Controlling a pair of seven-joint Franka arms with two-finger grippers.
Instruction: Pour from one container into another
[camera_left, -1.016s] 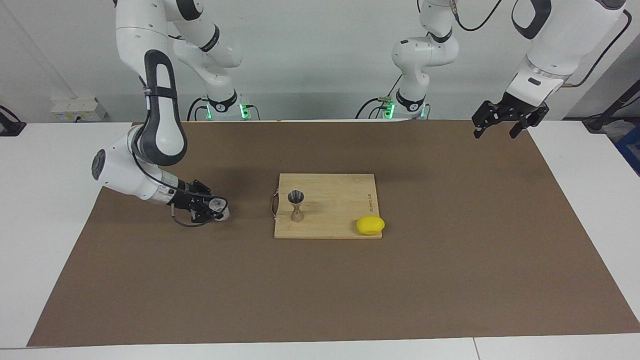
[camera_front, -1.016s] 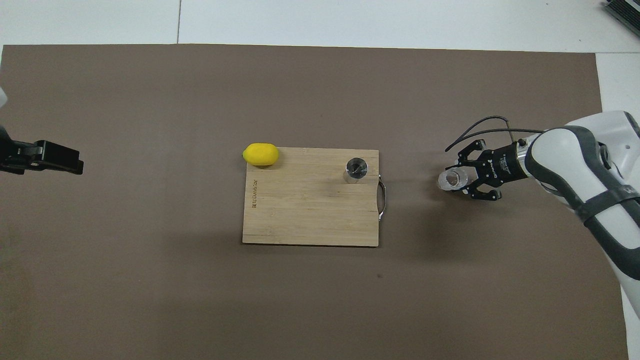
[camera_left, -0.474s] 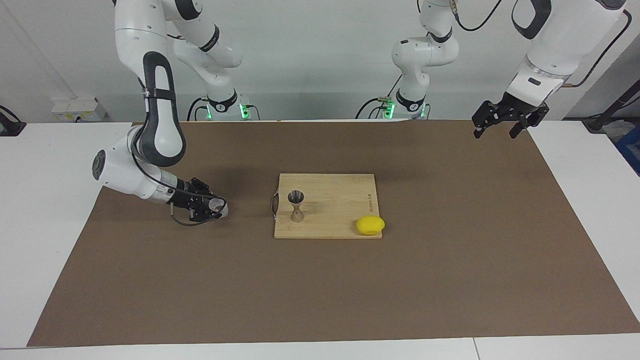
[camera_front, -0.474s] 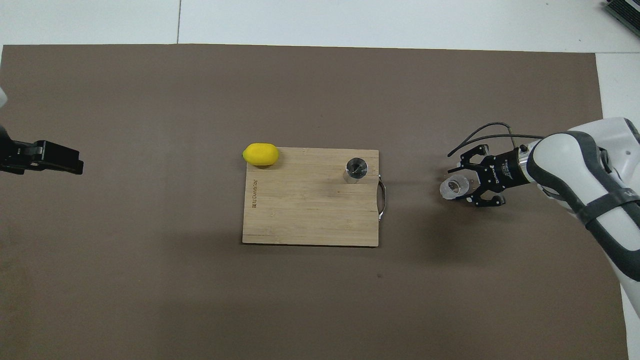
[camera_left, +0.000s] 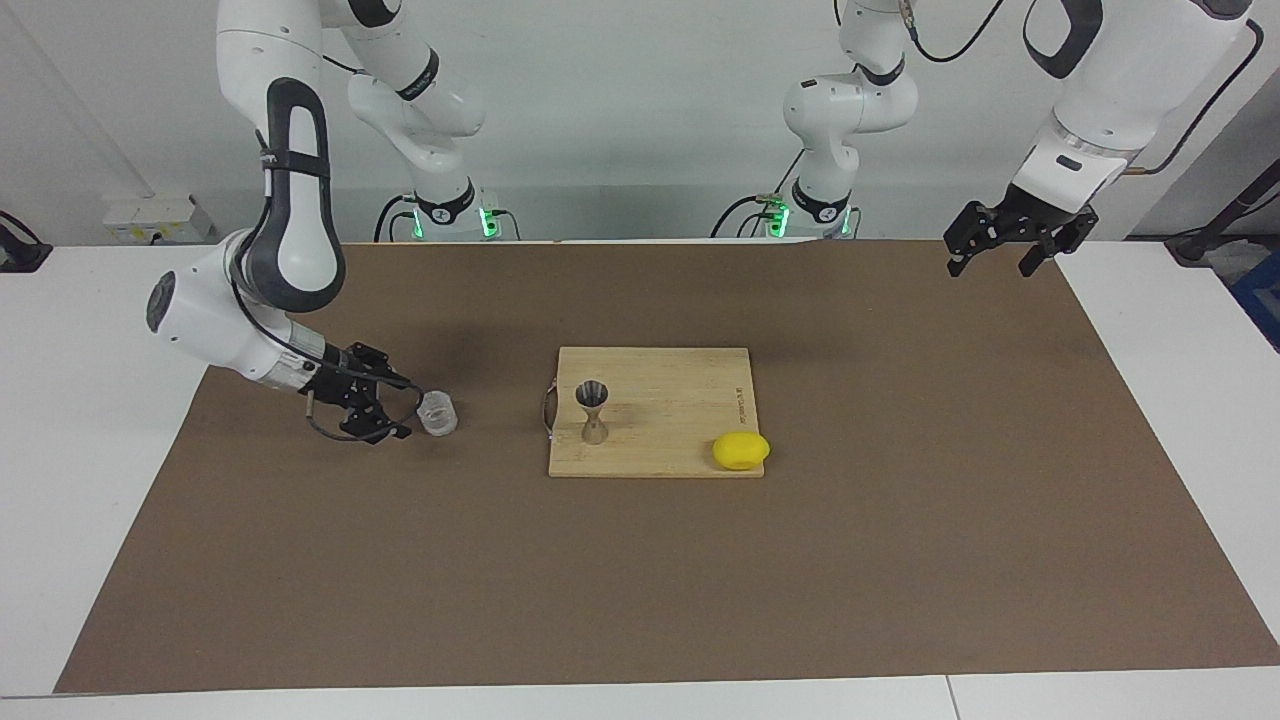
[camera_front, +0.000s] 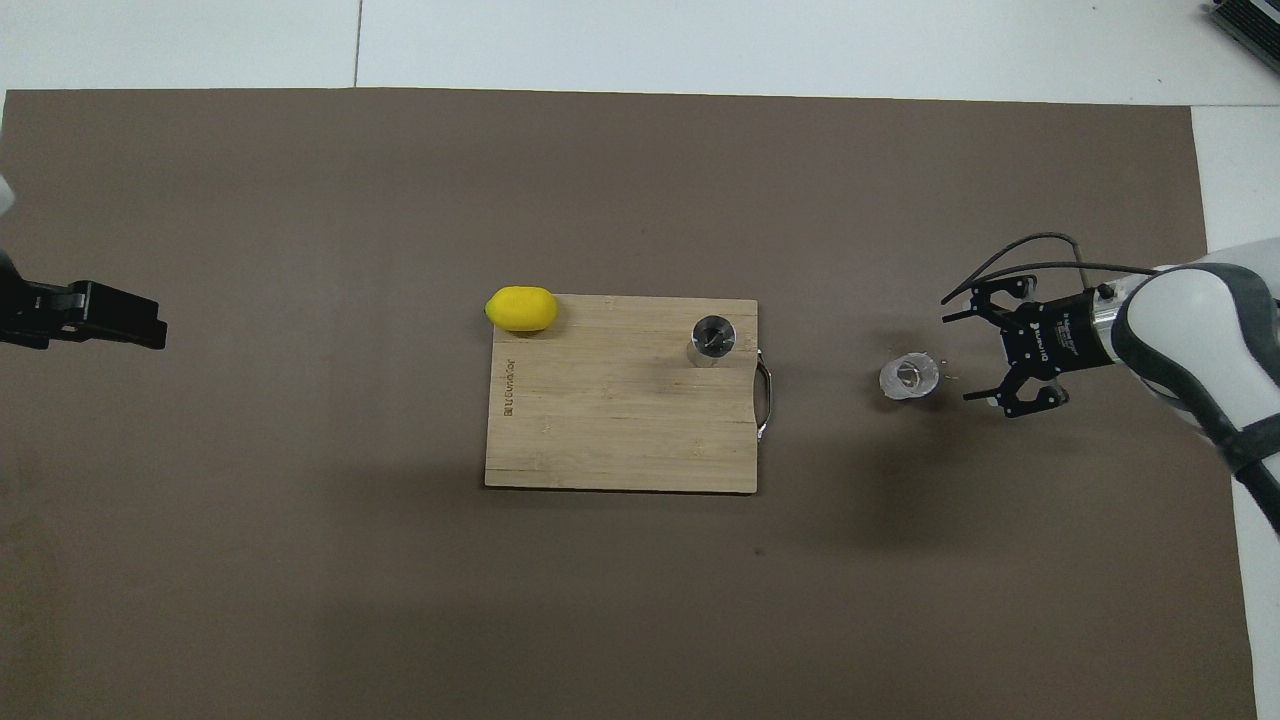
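Note:
The clear cup (camera_left: 437, 413) stands upright on the brown mat, beside the cutting board toward the right arm's end of the table; it also shows in the overhead view (camera_front: 908, 375). My right gripper (camera_left: 404, 410) is open and low over the mat, just clear of the cup on the side away from the board, and it shows in the overhead view too (camera_front: 958, 350). The silvery jigger (camera_left: 592, 410) stands upright on the board near its handle edge (camera_front: 712, 340). My left gripper (camera_left: 1000, 258) is open and empty, and waits high over the middle of the mat's edge at the left arm's end (camera_front: 150, 325).
A wooden cutting board (camera_left: 680, 420) with a metal handle lies mid-table (camera_front: 620, 430). A yellow lemon (camera_left: 741, 450) sits at the board's corner farther from the robots, toward the left arm's end (camera_front: 521, 308). A brown mat (camera_left: 900, 520) covers the table.
My right gripper set the tilted cup upright on the mat, opened, and drew back from it toward the right arm's end. The left arm has not moved.

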